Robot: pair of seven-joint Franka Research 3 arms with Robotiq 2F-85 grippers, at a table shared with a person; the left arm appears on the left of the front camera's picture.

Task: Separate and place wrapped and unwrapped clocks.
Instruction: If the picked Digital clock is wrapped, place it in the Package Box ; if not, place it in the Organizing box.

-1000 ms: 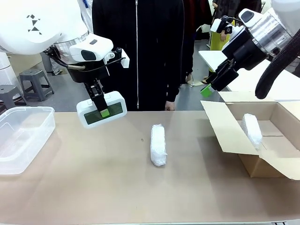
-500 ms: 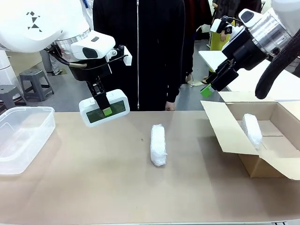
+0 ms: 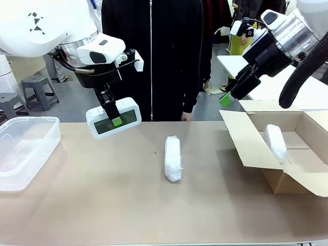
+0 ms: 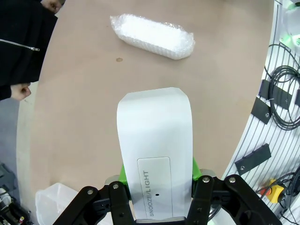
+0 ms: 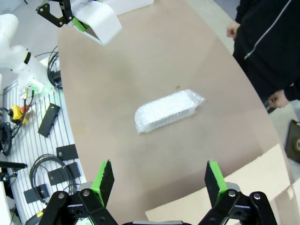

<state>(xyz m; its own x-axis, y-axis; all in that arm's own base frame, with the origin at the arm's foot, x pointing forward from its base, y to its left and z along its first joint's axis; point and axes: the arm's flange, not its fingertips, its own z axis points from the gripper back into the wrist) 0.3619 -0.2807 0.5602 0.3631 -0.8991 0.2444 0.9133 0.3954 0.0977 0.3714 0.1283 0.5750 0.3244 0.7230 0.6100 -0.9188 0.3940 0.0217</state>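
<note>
While the left pincer (image 3: 116, 122) clamps the bare clock (image 3: 128, 117) above the tabletop's (image 3: 102, 195) far edge, the right pincer (image 5: 159, 180) hangs spread, bare tabletop ringing one wrapped bundle (image 3: 173, 159).

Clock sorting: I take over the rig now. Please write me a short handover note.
Left gripper shut on the bare clock, in the air near the plastic tub.
Right gripper open, empty, raised near the cardboard box.
One wrapped bundle lies in the box; the second bundle lies in the middle of the table.
Done: one bundle boxed, clock lifted.
Left: place the clock, probably in the tub; box the second bundle.
</note>
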